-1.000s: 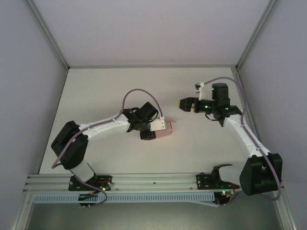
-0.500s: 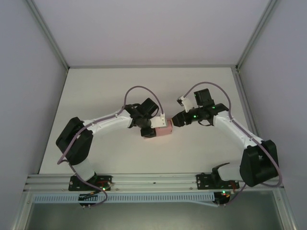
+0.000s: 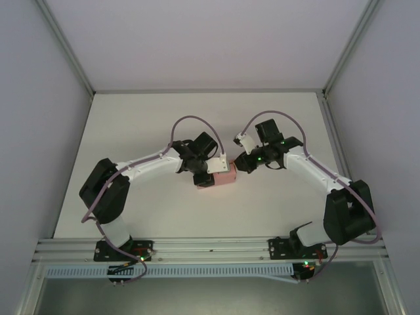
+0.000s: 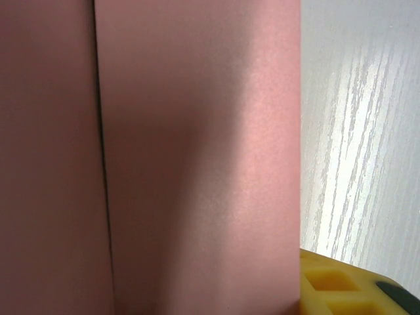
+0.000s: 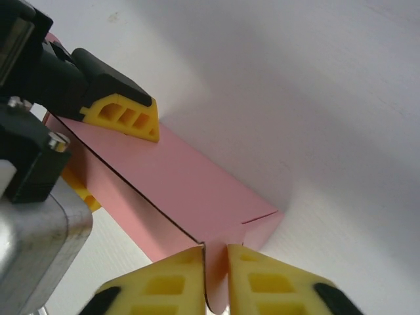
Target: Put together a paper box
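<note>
Top external: both arms bend inward, left tool (image 3: 210,174) and right tool (image 3: 241,165) each pinching the paper box (image 3: 225,176).

The box (image 5: 174,180) is smooth, matt pink paper. The table (image 4: 361,131) is white with faint wood lines.

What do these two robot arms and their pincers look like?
Both the left arm and the right arm have slim white links between chunky black joints, with a greyish-purple cable looping alongside. Small green lights glow on the right one. The fingers are yellow blocks with ribbed cut-outs, on black mounts.
</note>
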